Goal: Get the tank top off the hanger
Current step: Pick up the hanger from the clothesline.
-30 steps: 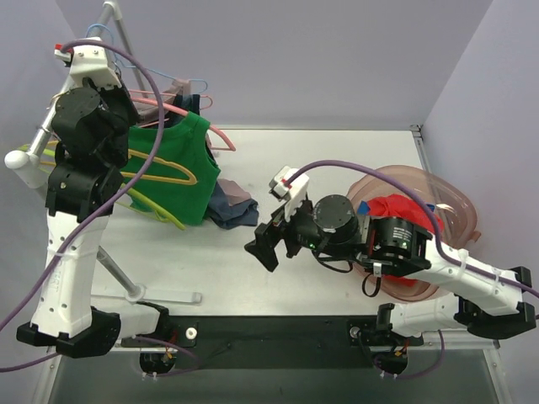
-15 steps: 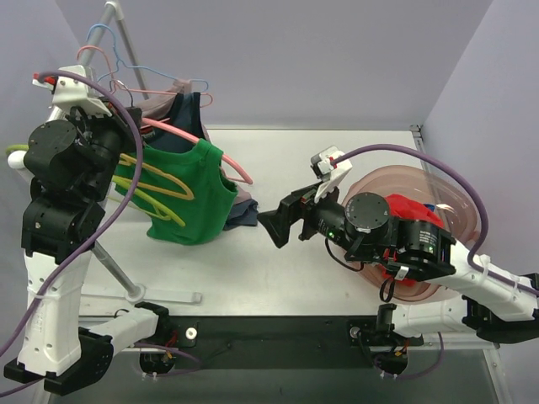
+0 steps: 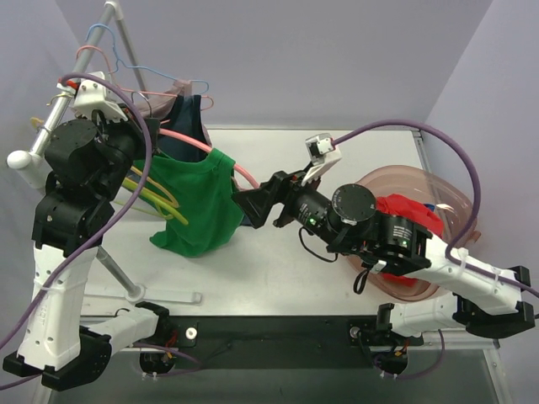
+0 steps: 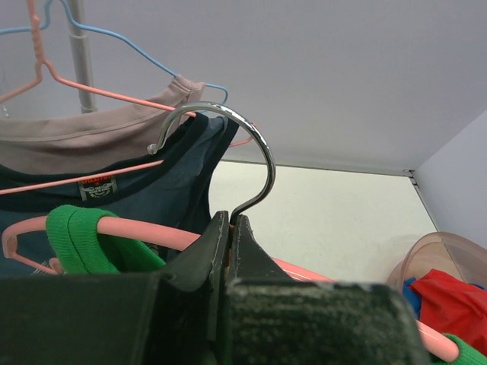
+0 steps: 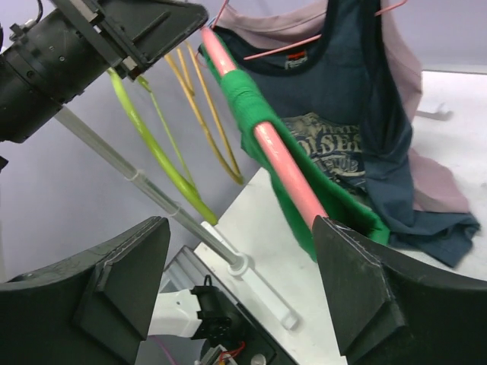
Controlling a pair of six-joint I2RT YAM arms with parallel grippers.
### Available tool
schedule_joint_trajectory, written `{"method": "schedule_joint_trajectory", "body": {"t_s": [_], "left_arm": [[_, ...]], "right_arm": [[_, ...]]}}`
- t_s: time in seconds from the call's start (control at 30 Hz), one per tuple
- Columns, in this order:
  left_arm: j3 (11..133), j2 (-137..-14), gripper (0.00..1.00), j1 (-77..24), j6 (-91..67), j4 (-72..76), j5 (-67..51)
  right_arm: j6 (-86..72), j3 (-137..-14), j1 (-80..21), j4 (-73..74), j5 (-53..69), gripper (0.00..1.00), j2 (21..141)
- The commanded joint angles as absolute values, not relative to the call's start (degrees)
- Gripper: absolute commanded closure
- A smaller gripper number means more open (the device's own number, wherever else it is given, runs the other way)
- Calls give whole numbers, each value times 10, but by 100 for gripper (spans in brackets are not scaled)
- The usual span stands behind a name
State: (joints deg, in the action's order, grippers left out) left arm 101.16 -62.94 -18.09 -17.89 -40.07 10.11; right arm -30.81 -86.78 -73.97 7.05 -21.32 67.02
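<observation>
The green tank top (image 3: 198, 206) hangs on a pink hanger (image 3: 242, 175) in front of the rack. My left gripper (image 4: 230, 220) is shut on the neck of the hanger, just under its metal hook (image 4: 255, 141). A green strap (image 4: 76, 236) wraps the pink arm (image 4: 144, 232) to its left. My right gripper (image 5: 242, 228) is open at the hanger's lower end. The pink arm (image 5: 278, 160) and the green cloth (image 5: 342, 209) come down against the inner side of its right finger (image 5: 358, 281). Nothing is pinched there. From above, the right gripper (image 3: 253, 202) sits at the top's right shoulder.
A navy printed shirt (image 5: 358, 114) and a mauve top (image 5: 426, 175) hang behind on wire hangers. Yellow and green empty hangers (image 5: 160, 144) hang on the rack pole (image 5: 152, 190). A pink tub (image 3: 438, 219) with red cloth stands at the right.
My left arm has swung the hanger and green top right and forward, off the rack. The right gripper has reached left up to the top's shoulder, and its jaws have narrowed a little.
</observation>
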Motion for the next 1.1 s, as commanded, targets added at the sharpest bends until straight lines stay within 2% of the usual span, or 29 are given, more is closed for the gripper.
{"method": "schedule_joint_trajectory", "body": {"t_s": [0.0,0.1,0.27,0.53,0.83,1.07], "left_arm": [[1034,-631,100,-203,-197,-359,128],[1022,-627,100,-219,-200,-355,148],[1021,-628,100,-256,-201,-355,184],[1026,-646,100,-315,-211,-355,247],[1026,-645,100,-345,-203,-338,294],[1023,-649,100,-356,-200,-326,321]], "right_arm": [[-332,-907,-744,4,-178,25,701],[-315,-925,-747,9,-171,26,726],[-265,-953,-747,26,-246,26,758],[-208,-973,-747,20,-337,37,778],[-178,-974,-747,44,-408,38,780],[-198,-963,-747,52,-411,39,780]]}}
